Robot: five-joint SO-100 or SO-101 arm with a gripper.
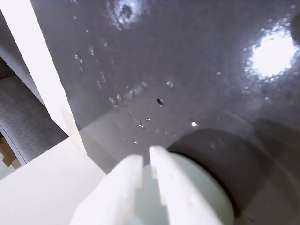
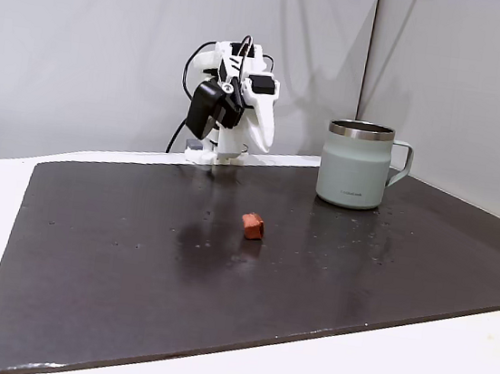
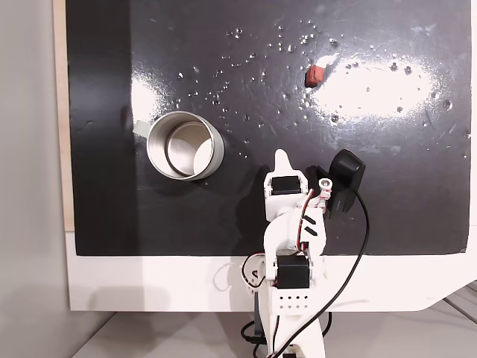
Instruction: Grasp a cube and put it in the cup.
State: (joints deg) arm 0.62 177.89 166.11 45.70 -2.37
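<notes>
The small brick-red cube (image 2: 252, 226) (image 3: 315, 74) lies alone on the black mat, apart from everything else. The pale grey-green cup (image 2: 355, 165) (image 3: 151, 149) stands upright on the mat with its steel rim open and nothing inside. My arm is folded back over its base. The gripper (image 2: 262, 141) (image 3: 281, 155) (image 1: 146, 155) is shut with nothing in it and points down over the mat in front of the base, between cup and cube and touching neither. In the wrist view a blurred pale green rounded shape sits behind the fingers; it is the cup.
The glossy black mat (image 2: 131, 264) (image 3: 410, 149) lies on a white table (image 2: 410, 371) (image 3: 149, 283) and carries scattered droplets and glare. A wall stands close behind the arm's base (image 2: 213, 153). A black cable (image 3: 363, 239) loops beside the arm.
</notes>
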